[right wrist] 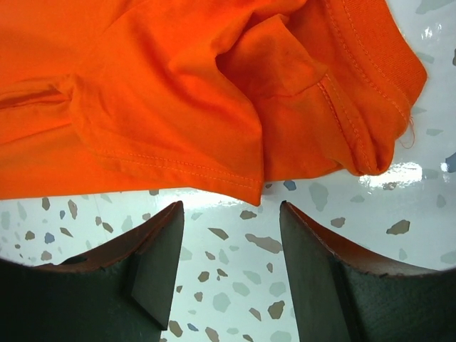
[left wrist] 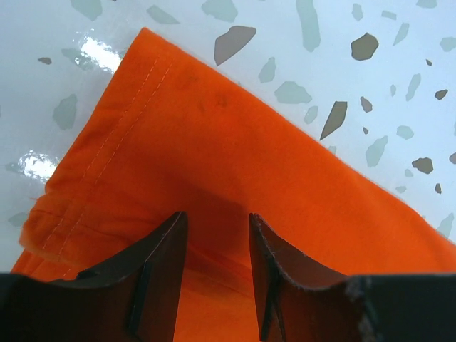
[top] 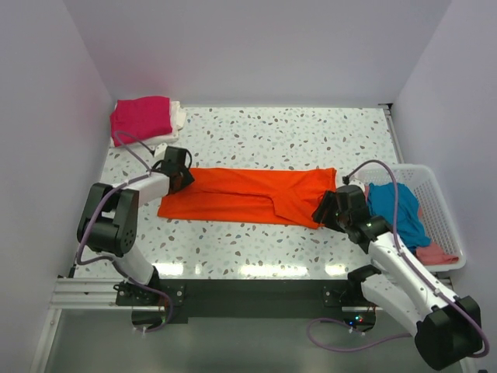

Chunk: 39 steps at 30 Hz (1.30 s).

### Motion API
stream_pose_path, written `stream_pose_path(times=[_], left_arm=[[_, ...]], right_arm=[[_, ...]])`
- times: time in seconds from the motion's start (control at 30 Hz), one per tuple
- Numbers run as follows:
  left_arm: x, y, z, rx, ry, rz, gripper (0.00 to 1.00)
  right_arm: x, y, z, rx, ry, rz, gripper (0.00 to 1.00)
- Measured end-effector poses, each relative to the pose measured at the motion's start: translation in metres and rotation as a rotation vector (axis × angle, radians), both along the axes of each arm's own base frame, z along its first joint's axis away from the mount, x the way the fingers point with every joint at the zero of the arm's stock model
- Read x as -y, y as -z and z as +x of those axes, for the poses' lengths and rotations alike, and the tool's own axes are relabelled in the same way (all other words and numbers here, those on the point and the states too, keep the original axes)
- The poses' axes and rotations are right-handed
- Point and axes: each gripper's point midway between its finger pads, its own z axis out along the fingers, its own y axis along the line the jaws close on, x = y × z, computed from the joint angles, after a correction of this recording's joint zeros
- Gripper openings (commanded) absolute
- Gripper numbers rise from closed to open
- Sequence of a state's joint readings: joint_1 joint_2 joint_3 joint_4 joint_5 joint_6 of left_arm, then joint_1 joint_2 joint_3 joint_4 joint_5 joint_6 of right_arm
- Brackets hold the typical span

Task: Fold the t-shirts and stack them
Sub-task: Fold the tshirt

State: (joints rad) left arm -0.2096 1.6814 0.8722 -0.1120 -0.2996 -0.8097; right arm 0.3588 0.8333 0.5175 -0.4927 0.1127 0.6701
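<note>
Holding teal-blue tee (top: 394, 211) and salmon-pink tee (top: 436, 254), basket (top: 446, 203) sits right; left gripper (left wrist: 217, 222) narrowly parted over orange tee (top: 248, 194), right gripper (right wrist: 231, 214) about half open.

Speckled table (top: 311, 132): orange tee (top: 248, 194) folded lengthwise mid-table, pink tee (top: 141, 116) over a white one (top: 178, 116) in the far-left corner, basket (top: 443, 210) at the right edge.

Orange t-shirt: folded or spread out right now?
Partly folded. The orange t-shirt lies as one long narrow band across the table, a sleeve layered over its right end; no crosswise fold yet.
</note>
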Motion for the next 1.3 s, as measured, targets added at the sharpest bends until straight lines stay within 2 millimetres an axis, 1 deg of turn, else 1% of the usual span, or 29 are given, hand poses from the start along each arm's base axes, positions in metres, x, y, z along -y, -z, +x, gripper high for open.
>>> stream_pose_path(times=[0.13, 0.33, 0.4, 0.5, 0.73, 1.0, 1.17, 1.23, 1.3], left_arm=[[-0.001, -0.002, -0.007, 0.003, 0.002, -0.002, 0.45], [0.000, -0.012, -0.015, 0.029, 0.011, -0.019, 0.44], [0.000, -0.010, -0.022, 0.025, 0.016, -0.024, 0.44], [-0.002, 0.001, -0.036, -0.004, 0.021, -0.025, 0.44], [-0.001, 0.001, -0.041, 0.014, 0.027, -0.036, 0.44], [-0.001, 0.001, -0.044, 0.012, 0.035, -0.034, 0.43], [-0.001, 0.003, -0.051, 0.021, 0.044, -0.044, 0.40], [0.000, 0.003, -0.054, 0.033, 0.049, -0.051, 0.40], [0.000, 0.004, -0.057, 0.049, 0.052, -0.059, 0.39]], right_arm=[[-0.003, 0.006, 0.006, -0.013, -0.002, -0.001, 0.60], [-0.008, 0.018, 0.014, -0.041, -0.005, -0.002, 0.60], [-0.009, 0.021, 0.016, -0.050, -0.009, -0.001, 0.60], [-0.011, 0.026, 0.019, -0.060, -0.011, -0.002, 0.60], [-0.014, 0.040, 0.024, -0.101, -0.003, -0.005, 0.61], [-0.018, 0.059, 0.038, -0.163, 0.028, -0.014, 0.61], [-0.018, 0.058, 0.061, -0.153, 0.056, -0.007, 0.61], [-0.016, 0.059, 0.067, -0.157, 0.071, -0.008, 0.61], [-0.015, 0.059, 0.080, -0.163, 0.080, -0.013, 0.61]])
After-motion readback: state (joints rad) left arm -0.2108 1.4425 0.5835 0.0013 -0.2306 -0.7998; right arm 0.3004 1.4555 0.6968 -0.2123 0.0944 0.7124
